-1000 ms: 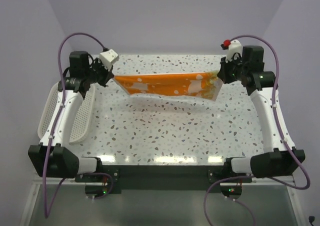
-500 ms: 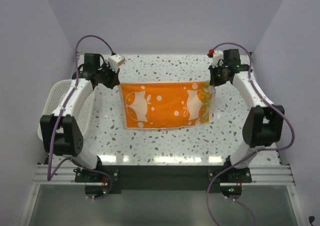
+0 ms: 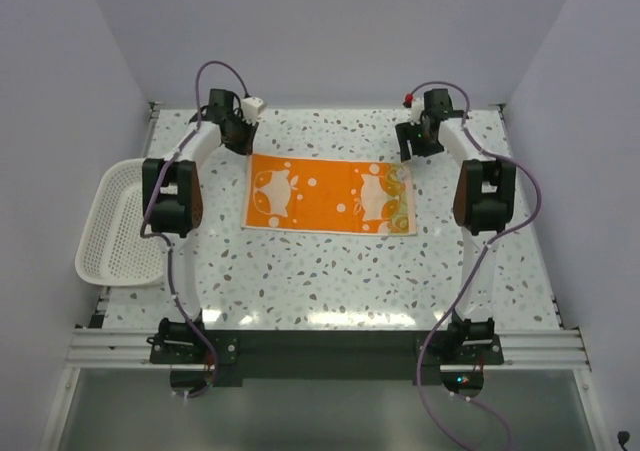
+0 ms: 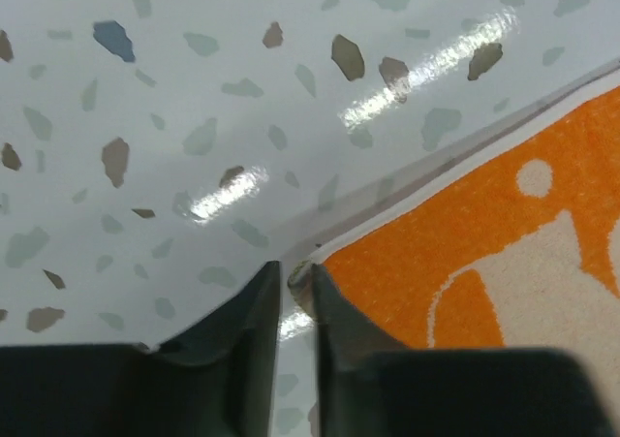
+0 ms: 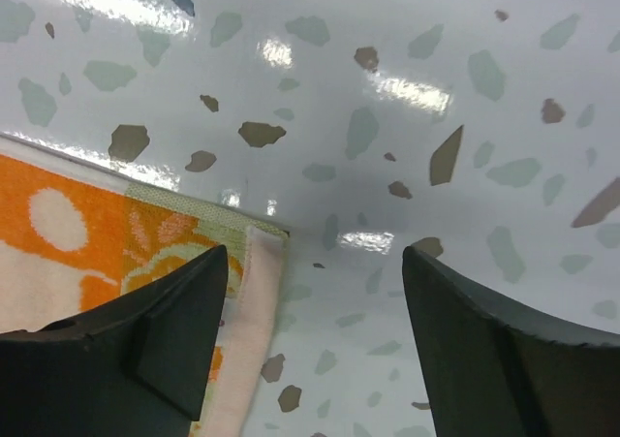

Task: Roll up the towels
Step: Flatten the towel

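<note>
The towel (image 3: 330, 193), orange with cream circles and swirls, lies spread flat in the middle of the table. My left gripper (image 3: 242, 141) is at its far left corner. In the left wrist view the left gripper (image 4: 292, 267) stands open by a narrow slit, with the towel (image 4: 484, 224) corner just at the tip of one finger (image 4: 334, 321). My right gripper (image 3: 411, 148) is at the far right corner. In the right wrist view the right gripper (image 5: 314, 253) is wide open over bare table, the towel (image 5: 87, 234) edge lying beside its left finger (image 5: 179, 321).
A white mesh basket (image 3: 113, 233) sits off the table's left edge beside the left arm. The speckled table (image 3: 330, 271) runs on nearer than the towel. Purple cables loop over both arms at the far side.
The towel hung stretched between the two grippers; it has since come down and lies flat. Both arms swung to the far side. Both grippers have let go, the right wide, the left slightly.
</note>
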You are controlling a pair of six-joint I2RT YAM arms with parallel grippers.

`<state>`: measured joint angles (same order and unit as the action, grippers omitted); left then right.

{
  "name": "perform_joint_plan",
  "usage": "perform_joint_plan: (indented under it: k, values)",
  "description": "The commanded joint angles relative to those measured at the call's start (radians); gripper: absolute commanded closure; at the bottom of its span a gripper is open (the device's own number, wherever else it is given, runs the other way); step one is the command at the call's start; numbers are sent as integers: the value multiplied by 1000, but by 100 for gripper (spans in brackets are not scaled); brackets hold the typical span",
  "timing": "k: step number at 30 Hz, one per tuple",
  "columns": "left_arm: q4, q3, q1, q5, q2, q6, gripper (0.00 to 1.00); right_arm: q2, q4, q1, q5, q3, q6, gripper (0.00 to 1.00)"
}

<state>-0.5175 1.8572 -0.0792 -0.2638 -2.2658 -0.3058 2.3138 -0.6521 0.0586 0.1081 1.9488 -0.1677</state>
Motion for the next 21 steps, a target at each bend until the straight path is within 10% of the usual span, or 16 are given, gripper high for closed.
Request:
perform_joint_plan:
  k: [1, 8, 21]
  values:
    - [-44, 123, 7, 44, -5, 13, 61, -50, -75, -9, -53, 101, -4, 22]
    - [-53, -126, 10, 25, 237, -71, 41, -247, -229, -3, 24, -63, -111, 26]
    - [-99, -588, -10, -98, 451, -230, 74, -409, -274, 142, -7, -482, -161, 64]
